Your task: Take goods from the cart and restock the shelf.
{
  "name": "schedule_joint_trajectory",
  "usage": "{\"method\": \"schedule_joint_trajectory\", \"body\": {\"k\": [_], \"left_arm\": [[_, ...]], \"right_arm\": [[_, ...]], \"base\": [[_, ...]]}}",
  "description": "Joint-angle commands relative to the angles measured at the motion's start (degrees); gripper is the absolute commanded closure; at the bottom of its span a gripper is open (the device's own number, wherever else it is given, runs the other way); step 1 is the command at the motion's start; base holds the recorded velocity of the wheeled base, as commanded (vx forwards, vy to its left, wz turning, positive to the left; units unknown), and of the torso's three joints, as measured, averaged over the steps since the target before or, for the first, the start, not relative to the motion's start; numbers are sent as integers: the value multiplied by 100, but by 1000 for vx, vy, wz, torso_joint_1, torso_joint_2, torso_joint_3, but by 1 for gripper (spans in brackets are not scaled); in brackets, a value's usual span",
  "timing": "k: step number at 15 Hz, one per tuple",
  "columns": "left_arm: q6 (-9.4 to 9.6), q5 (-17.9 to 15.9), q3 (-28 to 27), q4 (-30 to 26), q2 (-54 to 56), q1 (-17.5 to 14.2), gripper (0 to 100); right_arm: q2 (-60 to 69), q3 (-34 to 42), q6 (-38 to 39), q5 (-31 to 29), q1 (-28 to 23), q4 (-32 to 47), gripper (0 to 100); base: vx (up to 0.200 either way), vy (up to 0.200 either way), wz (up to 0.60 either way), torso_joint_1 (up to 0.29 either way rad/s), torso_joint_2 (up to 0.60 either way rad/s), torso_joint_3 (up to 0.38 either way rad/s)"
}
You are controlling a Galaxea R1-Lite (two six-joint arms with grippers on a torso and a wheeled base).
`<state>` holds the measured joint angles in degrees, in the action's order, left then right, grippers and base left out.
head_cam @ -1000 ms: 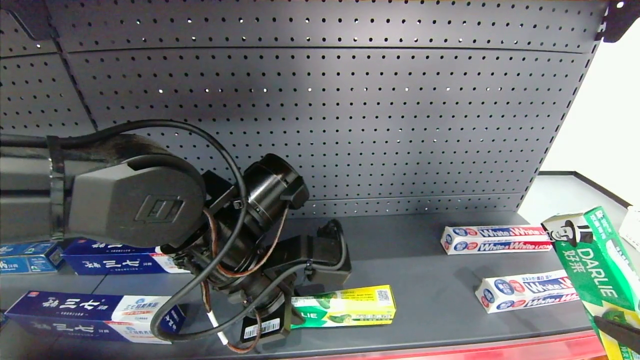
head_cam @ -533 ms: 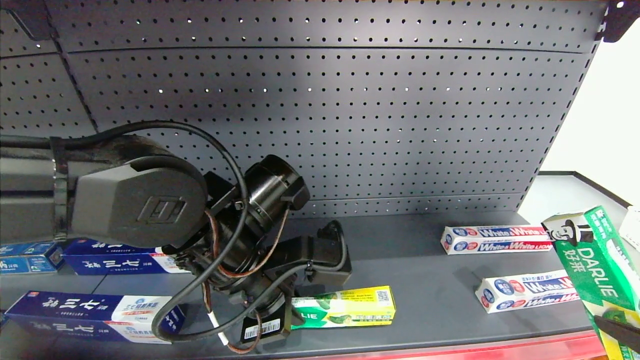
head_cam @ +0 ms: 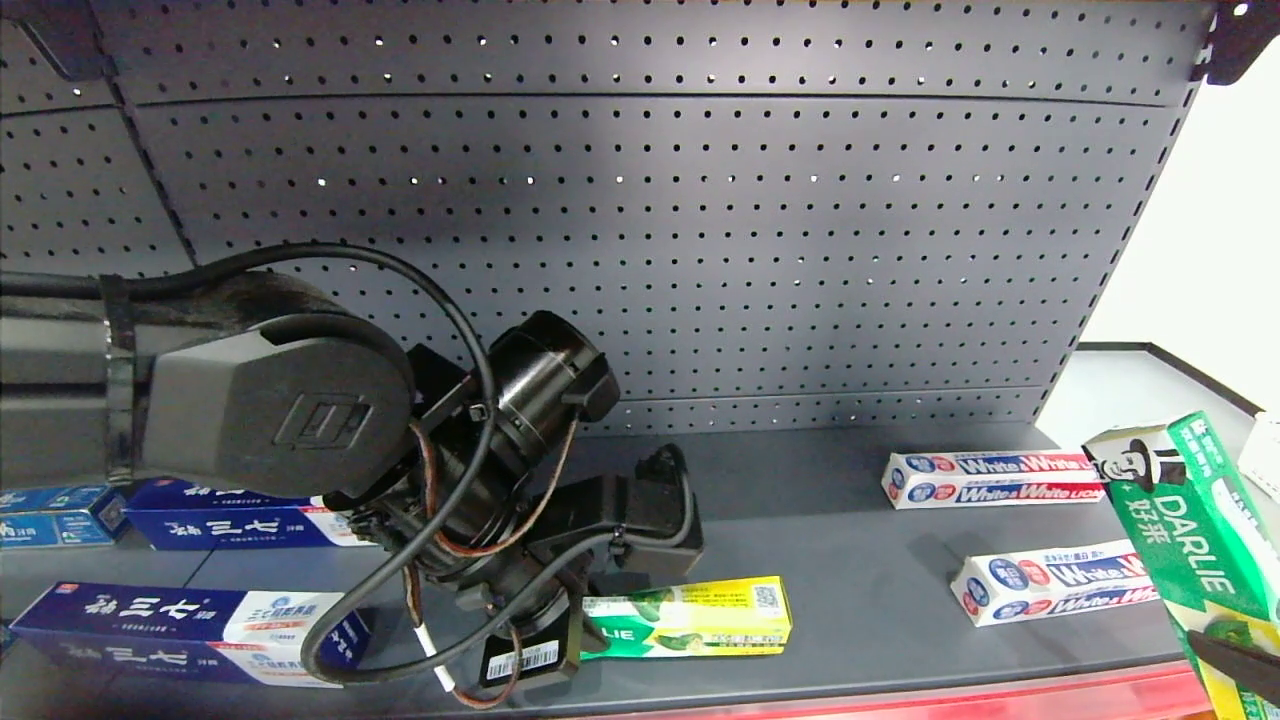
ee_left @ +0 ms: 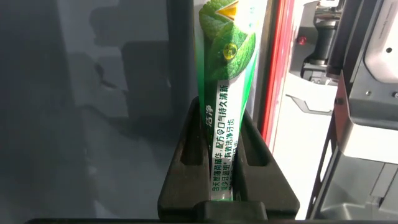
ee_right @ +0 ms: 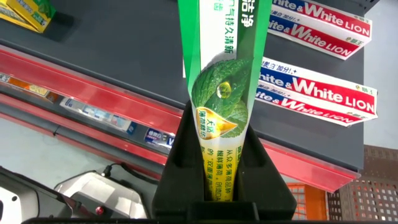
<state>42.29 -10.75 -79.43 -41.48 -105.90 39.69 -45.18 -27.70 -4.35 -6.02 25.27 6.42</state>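
Matte-black arm [head_cam: 270, 400], looped cables [head_cam: 330, 252], possibly copper-sheathed.

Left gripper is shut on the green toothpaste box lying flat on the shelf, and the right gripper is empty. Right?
Not quite: the right gripper is not empty. The right wrist view shows it shut on a second green toothpaste box. The left gripper is shut on the green toothpaste box lying flat on the shelf.

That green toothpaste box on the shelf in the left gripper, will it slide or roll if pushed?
The toothpaste box lies flat on the shelf, so it would probably slide, not roll. Its straight edges in the left gripper suggest stiff, light cardboard.
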Motion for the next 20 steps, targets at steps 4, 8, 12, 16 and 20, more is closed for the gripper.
{"method": "schedule_joint_trajectory", "body": {"k": [4, 8, 12, 16, 20], "left_arm": [[25, 3, 7, 0, -18, -5, 100], [16, 3, 7, 0, -18, -5, 100], [16, 3, 33, 9, -18, -5, 0], [16, 3, 218, 334, -10, -5, 0], [25, 12, 262, 404, 17, -5, 0]], "right_arm": [[-17, 10, -4, 5, 4, -1, 100], [-17, 19, -4, 5, 13, -1, 100], [-17, 28, -4, 5, 4, -1, 100], [-17, 28, -4, 13, 4, 8, 100], [-26, 19, -4, 5, 4, 8, 100]], "base": [[0, 0, 0, 0, 0, 0], [0, 0, 0, 0, 0, 0], [0, 0, 0, 0, 0, 0], [0, 0, 0, 0, 0, 0], [0, 0, 0, 0, 0, 0]]}}
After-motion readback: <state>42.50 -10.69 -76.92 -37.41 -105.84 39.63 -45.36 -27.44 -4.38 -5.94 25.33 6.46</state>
